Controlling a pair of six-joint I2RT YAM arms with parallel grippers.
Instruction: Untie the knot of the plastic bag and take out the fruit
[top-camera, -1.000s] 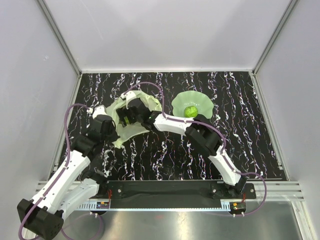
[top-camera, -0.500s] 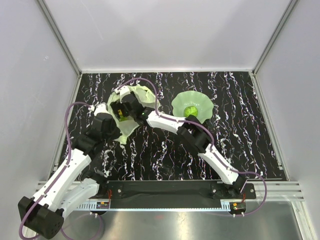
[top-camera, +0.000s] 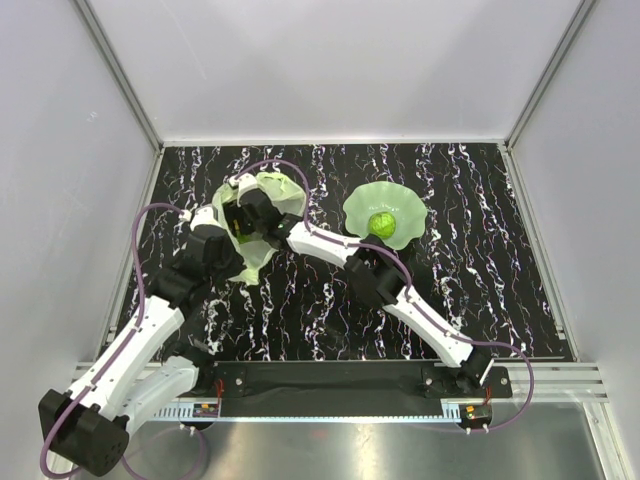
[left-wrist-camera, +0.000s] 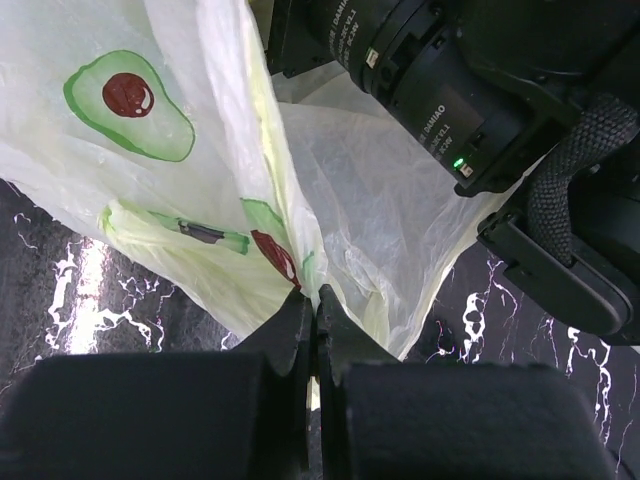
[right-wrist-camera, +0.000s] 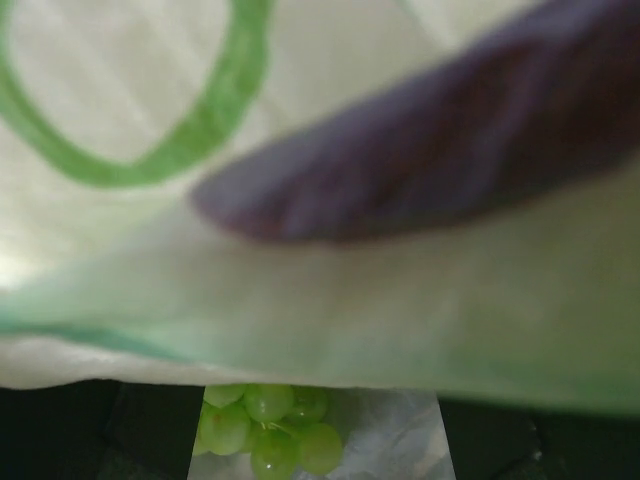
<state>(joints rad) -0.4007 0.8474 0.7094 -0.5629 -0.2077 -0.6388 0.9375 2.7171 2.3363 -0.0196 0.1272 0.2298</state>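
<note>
The plastic bag (top-camera: 272, 188) sits on the far left part of the black, white-veined table (top-camera: 480, 280). It is left of the green wavy-edged dish (top-camera: 412, 208) and apart from it. The film is pale yellow-green, translucent and crinkled, and printed with halved avocado figures (left-wrist-camera: 130, 105). The left gripper (left-wrist-camera: 312, 312) is at the near left side of the bag. Its jaws are pressed fully together with a fold of the bag's film pinched between them, and the film rises from the grip towards the far side. The right arm reaches across from the right, and the right gripper (top-camera: 240, 222) is down among the folds of the bag, with film on its far, left and near sides. The fingers are visible in the top view. Its own wrist view is mostly filled by blurred film close to the lens, but the jaws are wide open and hold nothing yet. At the lower edge of that wrist view a green grape bunch (right-wrist-camera: 265, 425) lies on pale film, below the blurred sheet. A blurred dark purple streak crosses the upper part of the same view and cannot be identified. A green round fruit (top-camera: 381, 222) rests in the middle of the dish, outside the bag. In the left wrist view the black housing of the right arm (left-wrist-camera: 470, 90) is just beyond the pinched film, close to the bag.
</note>
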